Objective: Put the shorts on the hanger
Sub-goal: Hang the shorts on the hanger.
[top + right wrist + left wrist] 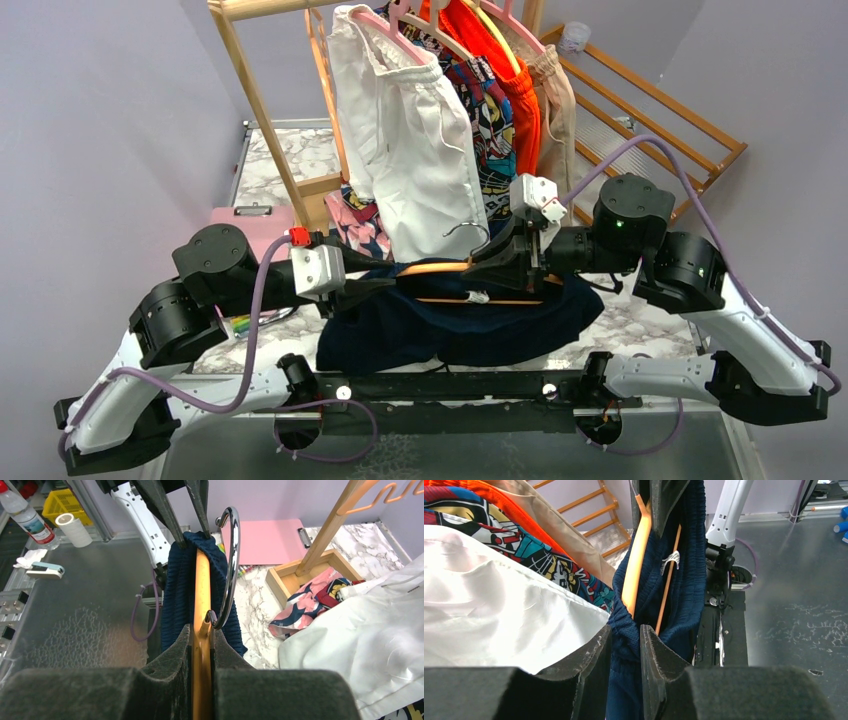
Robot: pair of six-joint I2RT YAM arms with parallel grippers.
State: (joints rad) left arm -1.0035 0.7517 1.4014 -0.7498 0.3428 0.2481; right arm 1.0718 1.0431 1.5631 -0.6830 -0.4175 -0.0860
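Your left claw (625, 632) is clenched on the navy shorts (450, 330) draped around the wooden hanger (435, 268), at its left end, while your right claw (201, 630) grips the hanger by its wooden bar, just beside the hook, so its long axis runs claw to claw.

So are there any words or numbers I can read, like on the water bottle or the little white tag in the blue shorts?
None can be read.
Small white label inside the dark navy-blue fabric shorts: too small and crumpled to read.
Clear plastic water bottle: its label is blurred.
Colourful comic-print cloth: pictures only, no clear letters.
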